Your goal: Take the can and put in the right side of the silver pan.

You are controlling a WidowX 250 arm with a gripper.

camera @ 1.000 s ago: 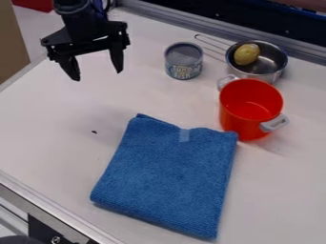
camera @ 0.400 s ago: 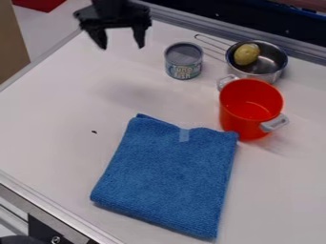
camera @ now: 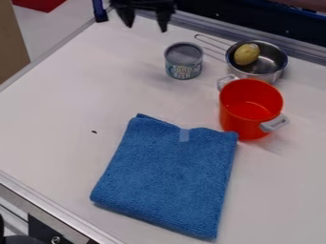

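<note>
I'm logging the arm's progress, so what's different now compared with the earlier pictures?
The gripper has moved from the upper left toward the top edge and to the right in the view, nearer the can. It has taken hold of nothing. The can, silver pan, yellow item, red pot and blue cloth stayed put.

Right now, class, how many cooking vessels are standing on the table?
2. One is the silver pan, near the far edge; the other is the red pot, just nearer the camera, by the blue towel.
</note>
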